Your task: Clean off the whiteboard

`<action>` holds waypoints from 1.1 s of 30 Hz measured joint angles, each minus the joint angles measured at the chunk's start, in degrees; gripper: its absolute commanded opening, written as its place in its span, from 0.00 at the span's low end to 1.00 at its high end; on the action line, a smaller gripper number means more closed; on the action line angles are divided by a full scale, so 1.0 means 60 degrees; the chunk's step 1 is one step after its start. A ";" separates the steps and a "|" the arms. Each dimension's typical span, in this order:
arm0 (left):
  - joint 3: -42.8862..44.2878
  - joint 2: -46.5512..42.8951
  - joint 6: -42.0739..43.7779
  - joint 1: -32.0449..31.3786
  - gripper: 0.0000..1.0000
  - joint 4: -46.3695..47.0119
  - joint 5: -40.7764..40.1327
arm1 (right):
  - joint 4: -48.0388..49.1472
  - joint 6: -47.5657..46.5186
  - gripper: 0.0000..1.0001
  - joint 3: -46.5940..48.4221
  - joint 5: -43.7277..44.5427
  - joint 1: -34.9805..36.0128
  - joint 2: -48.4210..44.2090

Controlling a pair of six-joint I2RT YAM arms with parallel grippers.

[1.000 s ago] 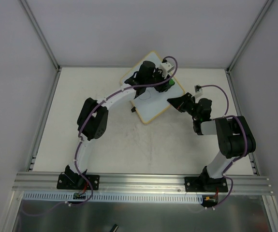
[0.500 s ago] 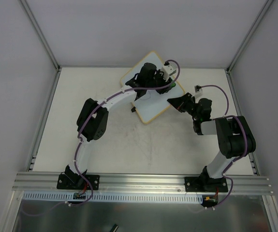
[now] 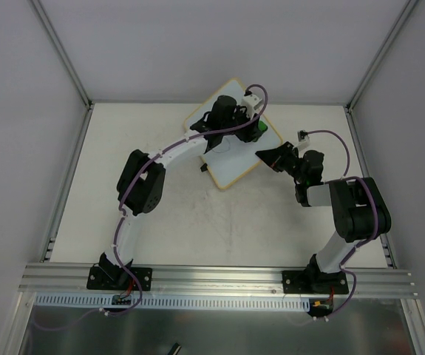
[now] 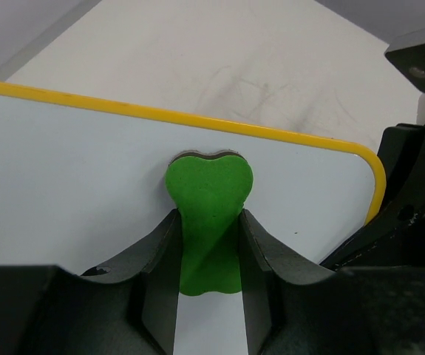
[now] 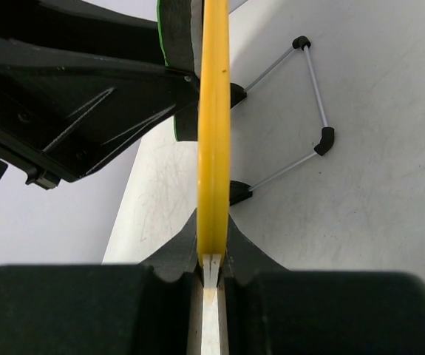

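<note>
With left jaws pinching green eraser (image 4: 208,214) flat on whiteboard (image 3: 230,166), upper centre of top view, and right jaws clamped on its yellow frame (image 5: 213,133): press evenly, sweep overlapping strokes, avoid tilting it.

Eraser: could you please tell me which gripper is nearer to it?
Left. The left gripper is shut on the eraser, holding it against the whiteboard; the right gripper is shut on its yellow edge, off to the eraser's side.
</note>
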 measured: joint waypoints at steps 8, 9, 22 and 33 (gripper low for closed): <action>0.0087 0.0313 -0.2244 0.0918 0.00 0.0331 0.0616 | 0.0011 0.0051 0.00 0.0000 -0.0007 0.0004 0.0000; 0.0087 0.0353 -0.2473 0.1067 0.00 0.0339 0.0608 | 0.0018 0.0051 0.00 0.0000 -0.0015 0.0004 0.0000; -0.0605 0.0525 -0.5238 0.2470 0.02 0.0535 0.0171 | 0.0109 0.0022 0.00 0.0000 -0.0051 0.0029 0.0000; -0.1967 0.0295 -0.7512 0.3490 0.00 0.0663 -0.0208 | 0.0251 -0.0106 0.00 0.0004 -0.0098 0.0058 0.0000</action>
